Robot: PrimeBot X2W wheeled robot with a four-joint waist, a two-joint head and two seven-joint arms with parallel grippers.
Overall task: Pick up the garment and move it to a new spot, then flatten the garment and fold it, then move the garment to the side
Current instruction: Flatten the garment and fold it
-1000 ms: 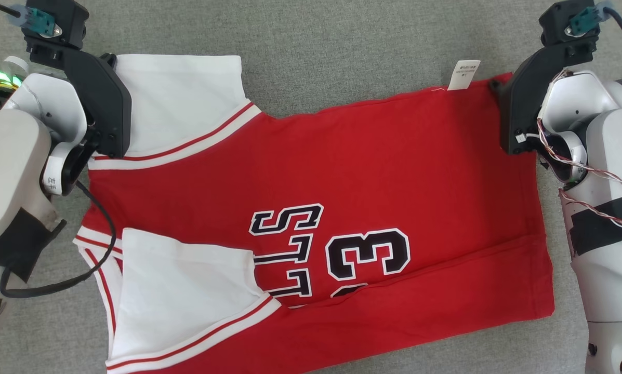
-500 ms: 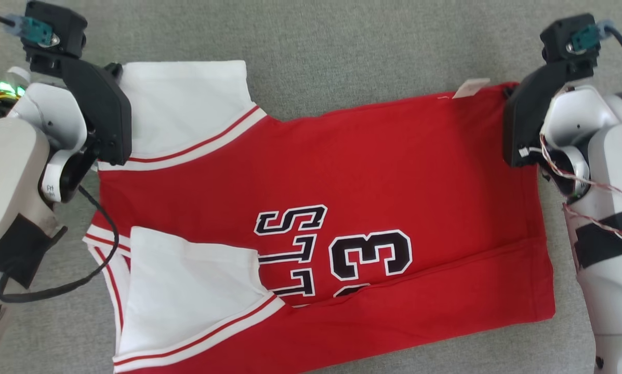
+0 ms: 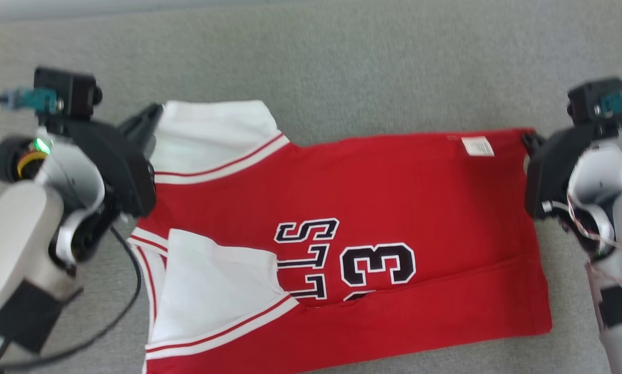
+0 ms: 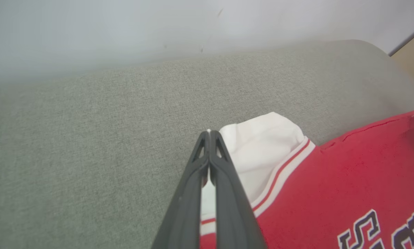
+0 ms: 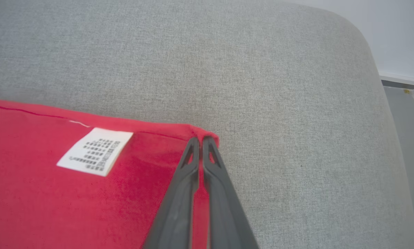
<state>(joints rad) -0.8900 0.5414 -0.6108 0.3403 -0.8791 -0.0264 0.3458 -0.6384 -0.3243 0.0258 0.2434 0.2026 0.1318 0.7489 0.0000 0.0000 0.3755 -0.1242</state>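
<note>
Item: red jersey with white sleeves, a black "3" and lettering. It lies spread on the grey upholstered cushion, with the nearer sleeve turned over the front.
My left gripper: fingers pressed together on the edge of the farther white sleeve, with cloth pinched between them.
My right gripper: fingers closed on the jersey's red corner at the far edge, near the white care label, which lies flat on the red cloth.
</note>
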